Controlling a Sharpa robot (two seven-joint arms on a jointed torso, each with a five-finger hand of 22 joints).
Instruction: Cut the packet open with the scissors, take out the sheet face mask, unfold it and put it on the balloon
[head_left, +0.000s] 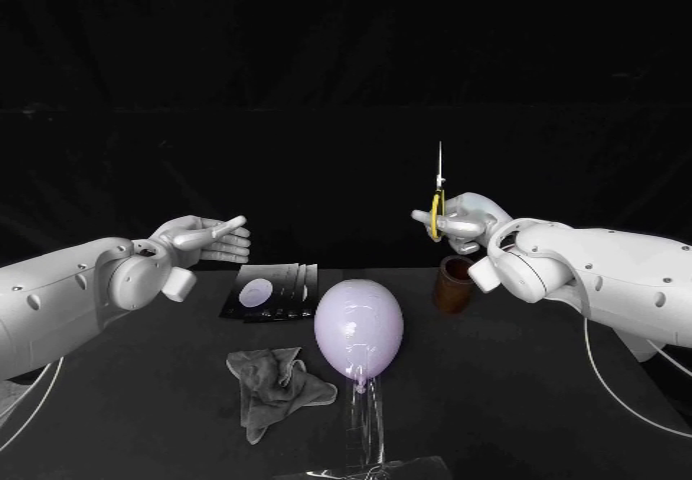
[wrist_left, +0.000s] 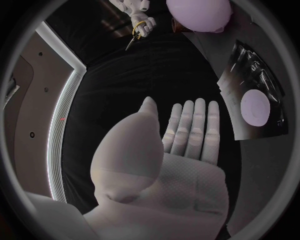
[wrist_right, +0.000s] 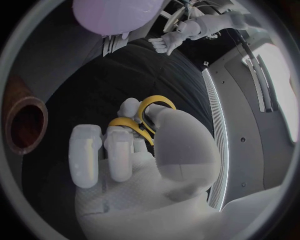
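Two hands are raised above the table (head_left: 548, 400). The right hand (head_left: 464, 222) grips the scissors (head_left: 437, 195), blades together and pointing up. The right wrist view adds its fingers threaded through the yellow handles, and the inside of a brown cup (head_left: 454, 285). The left hand (head_left: 202, 240) holds nothing, fingers straight, thumb apart. The packet (head_left: 271, 292) lies flat beside the balloon (head_left: 358, 328), near a crumpled cloth (head_left: 277, 385).

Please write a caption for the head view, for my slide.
Right hand holds scissors upright; left hand open; packet lies beside balloon.
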